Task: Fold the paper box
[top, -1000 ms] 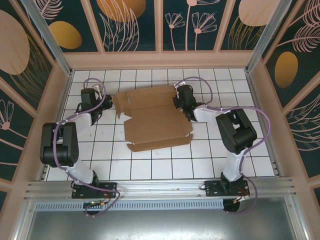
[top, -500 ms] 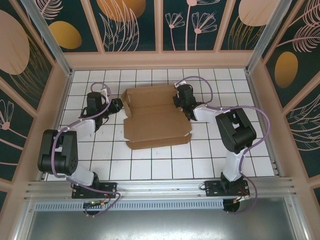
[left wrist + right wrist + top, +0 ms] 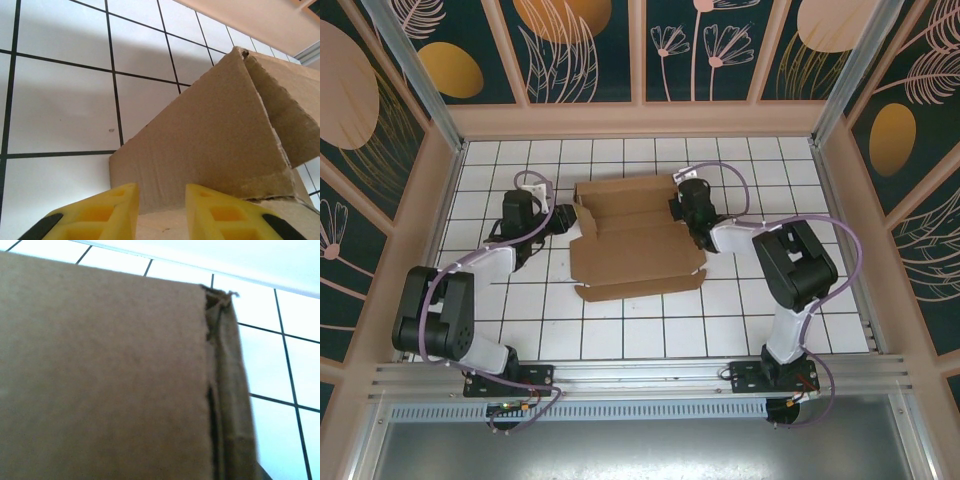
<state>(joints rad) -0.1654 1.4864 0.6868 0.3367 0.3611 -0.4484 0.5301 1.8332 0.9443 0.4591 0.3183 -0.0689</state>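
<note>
White tiles with a black grid cover the table (image 3: pixel 620 330), which is walled by dark panels (image 3: pixel 580 50) painted with pale plants.

On the far middle of the table sits the paper box (image 3: pixel 635 245), a brown cardboard sheet that looks only partly formed. Its broad base lies flat on the tiles. A long near flap (image 3: pixel 640 288) lies spread toward the arms, not yet raised. The far edge seems to be turned up.

The left gripper (image 3: pixel 563 218) is at the box's left end. The right gripper (image 3: pixel 682 208) is at the far right corner.

In the left wrist view an end flap (image 3: pixel 200 150) stands tilted up off the tiles, meeting a second panel at a rough corner. The yellow fingers (image 3: pixel 107 210) sit a little apart, with the flap's lower edge just ahead of the gap, so this pincer reads as loosely open rather than clamped.

The right wrist view presses close to a cardboard wall (image 3: pixel 100 370) with a doubled edge along its right side. That pincer is closed; whether it pinches the wall I cannot tell.

I judge the fold to be roughly at its midpoint. The end walls are being raised, while the near flap and the closing and tucking are left to do.
</note>
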